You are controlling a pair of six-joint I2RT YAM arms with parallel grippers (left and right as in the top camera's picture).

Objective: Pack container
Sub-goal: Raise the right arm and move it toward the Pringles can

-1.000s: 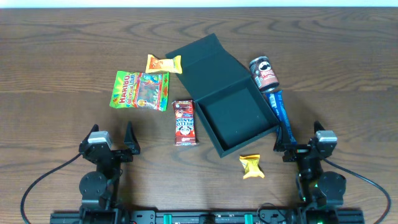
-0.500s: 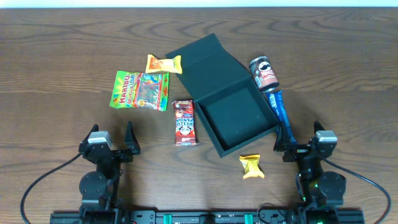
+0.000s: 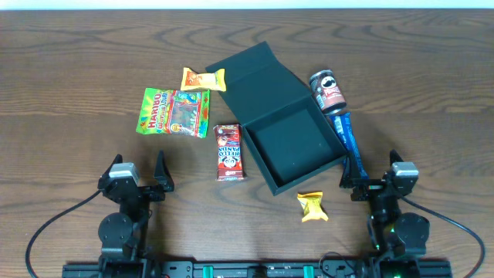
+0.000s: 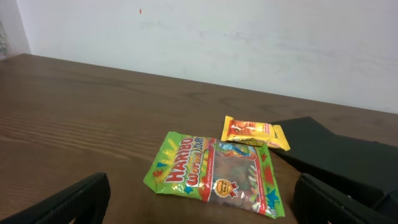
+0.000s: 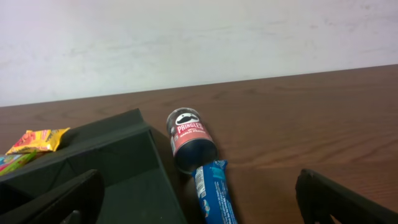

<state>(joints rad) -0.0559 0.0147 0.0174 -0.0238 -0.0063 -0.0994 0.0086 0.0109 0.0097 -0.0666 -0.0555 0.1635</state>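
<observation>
Your left tool [image 4: 198, 198] and right tool [image 5: 198, 194] gape wide at the near edge, gripping nothing. The container [image 3: 293, 145] lies open mid-worktop [image 3: 69, 69], with the Pringles can [image 3: 327, 92] just beside its far right corner.

Matt cardboard container [image 3: 285, 143]; glossy foil gummy bag [image 3: 174, 112]; wood-grain table [image 3: 77, 69]

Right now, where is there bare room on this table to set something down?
Bare: the table's far strip beyond the container, everything left of the Haribo bag, everything right of the Pringles can. Crowded round the container: orange packet and Hello Panda box on its left, can and blue packet on its right, yellow packet by its near edge.
</observation>
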